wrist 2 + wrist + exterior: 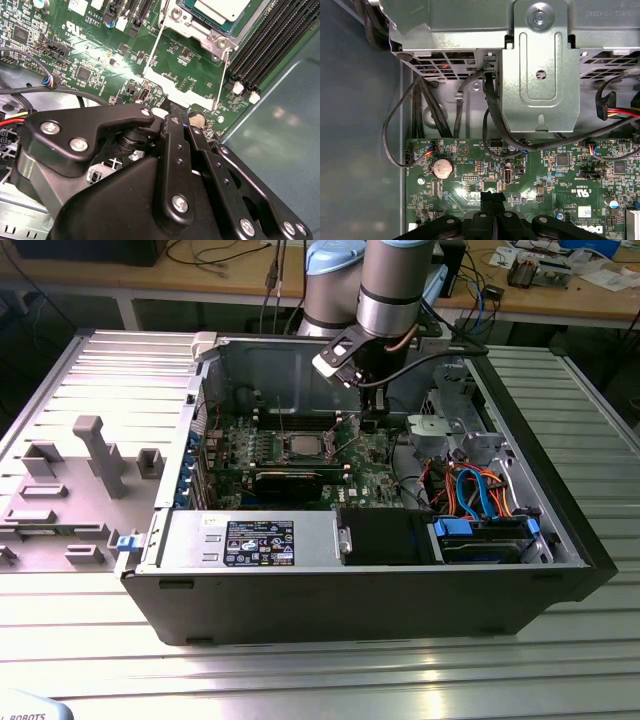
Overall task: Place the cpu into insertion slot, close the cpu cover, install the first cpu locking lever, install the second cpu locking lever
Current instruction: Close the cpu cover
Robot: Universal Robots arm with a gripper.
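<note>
The cpu [303, 446] lies in the insertion slot [303, 456] on the green board, its silver top [220, 9] showing. The cpu cover [172, 85] stands open and tilted up off the slot, and the board shows through its window. Thin wire levers [221, 75] run along its sides. My gripper [368, 422] hangs over the board on the exterior view's right of the slot. Its black fingers are shut together, with nothing seen between them. The gripper's tips [173, 109] sit right at the cover's free edge; I cannot tell whether they touch it. The gripper [492, 197] shows over the board in the first wrist view.
The open computer case [560, 540] rests on a ribbed metal table. A silver drive cage [540, 75] with black, red and yellow cables rises close beyond the gripper. Black memory slots [272, 40] flank the socket. A round coin battery [441, 168] sits on the board. Grey fixtures [95, 455] stand at the exterior view's left.
</note>
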